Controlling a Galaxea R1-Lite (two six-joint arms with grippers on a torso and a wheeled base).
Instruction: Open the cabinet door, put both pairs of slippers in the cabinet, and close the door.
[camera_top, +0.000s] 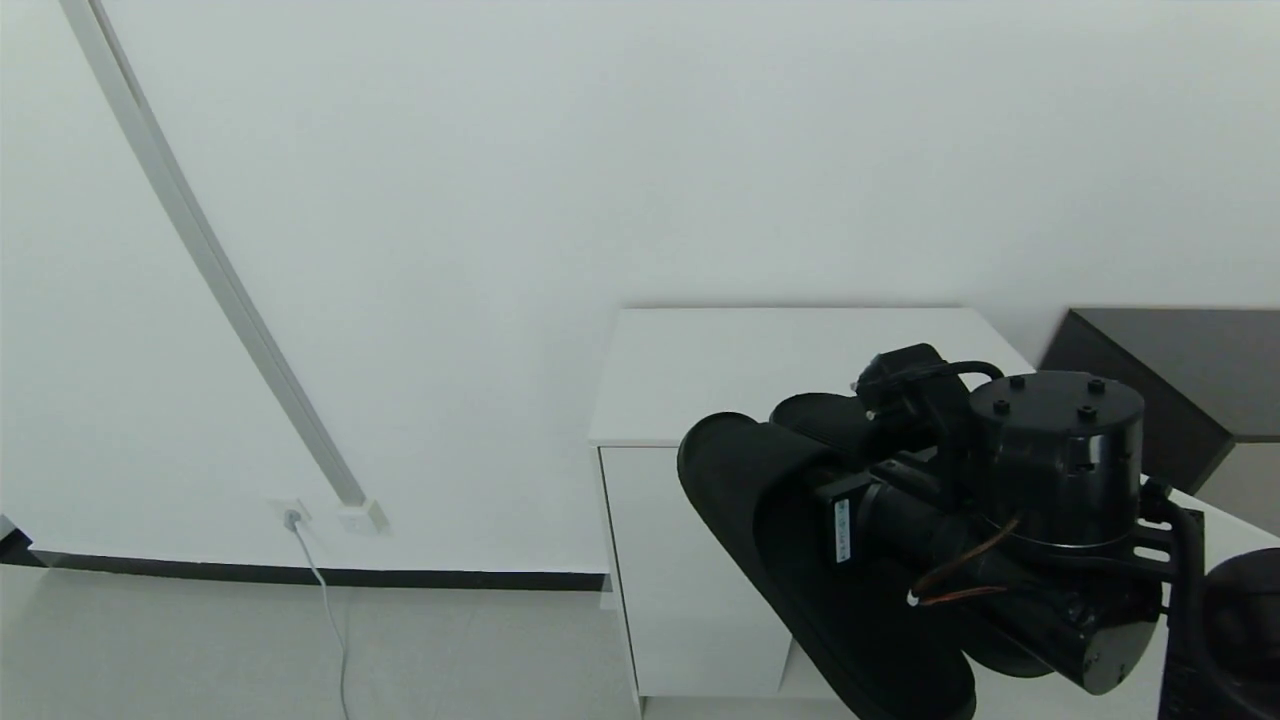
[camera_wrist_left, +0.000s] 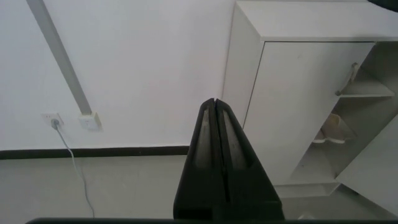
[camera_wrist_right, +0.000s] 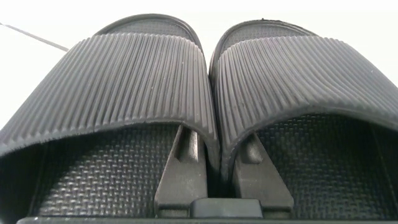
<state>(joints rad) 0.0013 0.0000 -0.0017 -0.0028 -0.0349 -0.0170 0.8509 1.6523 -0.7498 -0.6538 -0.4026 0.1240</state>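
A pair of black ribbed slippers (camera_wrist_right: 205, 81) hangs side by side in my right gripper (camera_wrist_right: 217, 168), which is shut on them with a finger under each strap. In the head view these black slippers (camera_top: 760, 500) are held in the air in front of the white cabinet (camera_top: 800, 360). The cabinet (camera_wrist_left: 298, 93) has its right side open, with shelves showing. A light-coloured pair of slippers (camera_wrist_left: 333, 129) rests on a middle shelf inside. My left gripper (camera_wrist_left: 215, 124) is shut with nothing in it, off to the cabinet's left and short of its front.
A wall socket with a hanging cable (camera_top: 292, 517) and a slanted cable duct (camera_top: 200, 240) are on the white wall left of the cabinet. A dark piece of furniture (camera_top: 1170, 370) stands to its right. Bare floor (camera_top: 300, 650) lies left of the cabinet.
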